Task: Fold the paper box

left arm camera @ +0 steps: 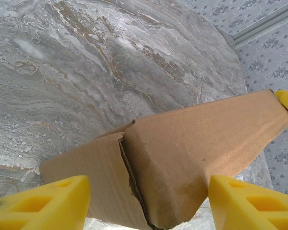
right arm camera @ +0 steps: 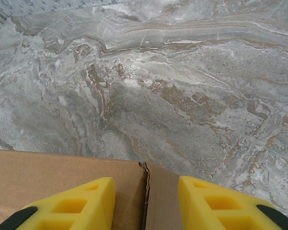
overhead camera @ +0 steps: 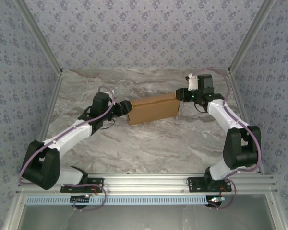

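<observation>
Paper box: the paper box (overhead camera: pixel 152 109) lies on the table (overhead camera: pixel 149 143) in its far half, about midway between the left and right edges, with its right end angled toward the far edge.
Left end effector: my left end effector (overhead camera: pixel 124 108) is at the box's left end, fingers spread wide with the corner between them and nothing clamped.
Right end effector: my right end effector (overhead camera: pixel 181 94) is at the right end, over a seam between two panels, fingers at a middling gap and pinching nothing that I can see.
Step in hand: I judge I am squaring up and closing the end flaps.
Doing it well: press both ends evenly so the box does not slide, and keep the right fingers either side of the seam so the flap tucks rather than buckles.
Edges: the left corner's slit looks ragged, so it needs gentle pressure.
Open room: there is bare table toward the near edge, and less behind the right end.
</observation>
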